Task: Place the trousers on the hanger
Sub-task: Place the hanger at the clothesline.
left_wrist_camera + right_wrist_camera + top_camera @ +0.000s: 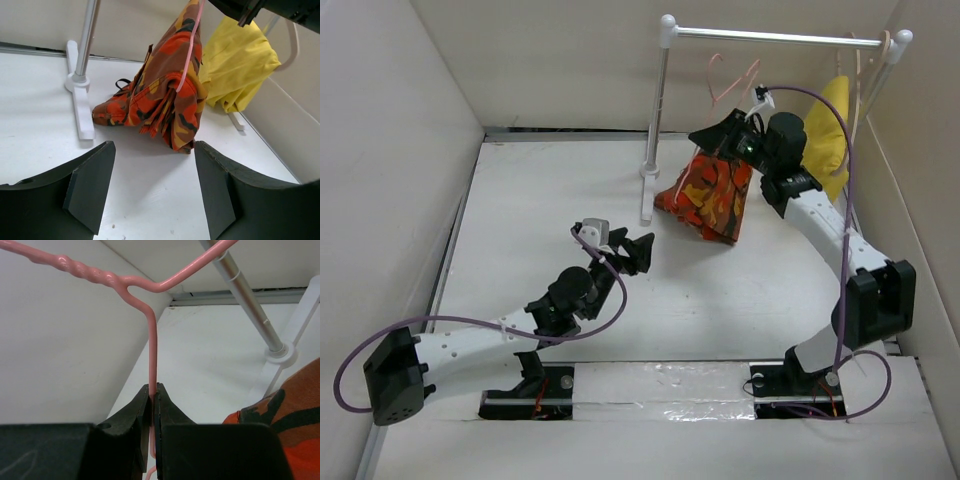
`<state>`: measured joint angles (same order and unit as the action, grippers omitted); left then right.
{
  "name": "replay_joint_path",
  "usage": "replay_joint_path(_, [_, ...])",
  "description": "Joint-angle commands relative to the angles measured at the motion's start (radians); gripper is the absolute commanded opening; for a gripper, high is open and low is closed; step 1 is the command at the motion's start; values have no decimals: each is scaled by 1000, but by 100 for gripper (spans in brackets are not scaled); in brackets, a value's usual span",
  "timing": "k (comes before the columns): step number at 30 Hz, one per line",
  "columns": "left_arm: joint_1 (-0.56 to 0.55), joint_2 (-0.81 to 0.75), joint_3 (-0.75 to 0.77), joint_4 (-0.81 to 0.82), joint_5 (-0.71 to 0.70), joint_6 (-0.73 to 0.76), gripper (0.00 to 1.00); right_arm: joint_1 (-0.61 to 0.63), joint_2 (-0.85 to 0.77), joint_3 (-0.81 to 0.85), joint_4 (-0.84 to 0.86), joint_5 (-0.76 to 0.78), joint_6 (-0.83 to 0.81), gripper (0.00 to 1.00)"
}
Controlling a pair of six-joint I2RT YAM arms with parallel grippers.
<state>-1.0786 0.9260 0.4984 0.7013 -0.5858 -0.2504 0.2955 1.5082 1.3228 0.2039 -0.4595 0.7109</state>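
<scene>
The camouflage trousers (712,198) hang folded over the pink wire hanger (728,72), and their lower end rests on the table beside the rail stand. My right gripper (728,132) is shut on the hanger's wire; in the right wrist view the hanger (152,340) runs straight up out of the closed gripper (153,390), with the trousers (282,415) at lower right. My left gripper (636,250) is open and empty over the table, in front of the trousers (160,100) and short of them. The hanger's side wire (192,45) runs down the cloth. The left gripper (152,185) holds nothing.
A white rail stand (662,110) stands at the back, its foot (82,112) just left of the trousers. A yellow cloth (832,130) hangs on a pale hanger at the rail's right end, close to the right wall. White walls enclose the table.
</scene>
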Motion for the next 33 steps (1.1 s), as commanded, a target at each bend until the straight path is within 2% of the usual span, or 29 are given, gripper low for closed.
replay_joint_path(1, [26, 14, -40, 170, -33, 43, 61, -10, 42, 189, 94, -77, -59, 0])
replay_joint_path(7, [80, 119, -29, 187, 32, 23, 59, -45, 176, 374, 40, -102, -68, 0])
replay_joint_path(13, [89, 116, -27, 176, 38, 19, 59, -85, 262, 460, 48, -125, -39, 0])
replay_joint_path(23, [101, 109, -21, 161, 69, 10, 59, -162, 394, 664, -37, -145, -24, 0])
replay_joint_path(28, [101, 125, -20, 165, 58, 14, 59, -196, 435, 649, -43, -166, -28, 0])
replay_joint_path(33, [101, 128, -20, 167, 70, 13, 59, -196, 411, 518, 34, -176, -30, 1])
